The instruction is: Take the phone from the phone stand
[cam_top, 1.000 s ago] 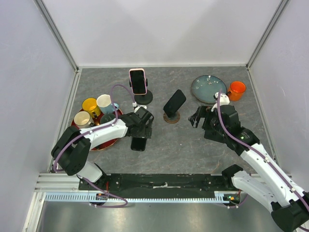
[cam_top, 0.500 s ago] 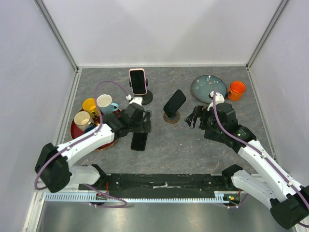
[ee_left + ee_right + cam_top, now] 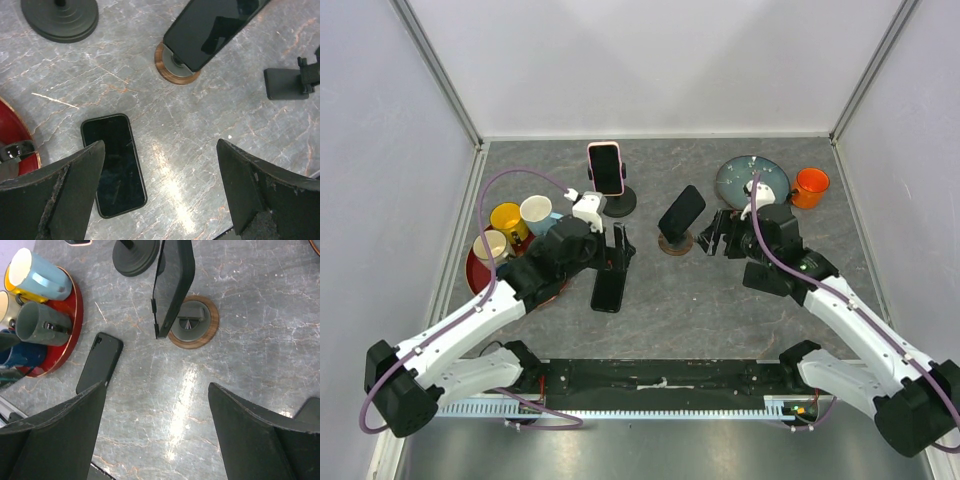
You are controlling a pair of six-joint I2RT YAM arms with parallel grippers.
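A black phone (image 3: pixel 681 211) leans on a round wooden phone stand (image 3: pixel 674 244) in mid-table. My right gripper (image 3: pixel 716 234) hovers just right of it, open and empty. From the right wrist I see that phone (image 3: pixel 175 285) edge-on above the wooden stand (image 3: pixel 194 329), ahead of my right gripper (image 3: pixel 157 432). A pink-cased phone (image 3: pixel 605 168) sits upright on a black stand (image 3: pixel 617 203). Another black phone (image 3: pixel 608 290) lies flat on the table. My left gripper (image 3: pixel 619 246) hangs open above the flat phone (image 3: pixel 114 164), nothing between its fingers.
A red tray (image 3: pixel 75 315) with several mugs (image 3: pixel 507 217) stands at the left. A blue-grey plate (image 3: pixel 751 183) and an orange mug (image 3: pixel 810 187) sit at the back right. Walls close in the left, back and right.
My left arm has lifted, its gripper rising off the flat phone. My right gripper has slid left, closer to the phone on the wooden stand.
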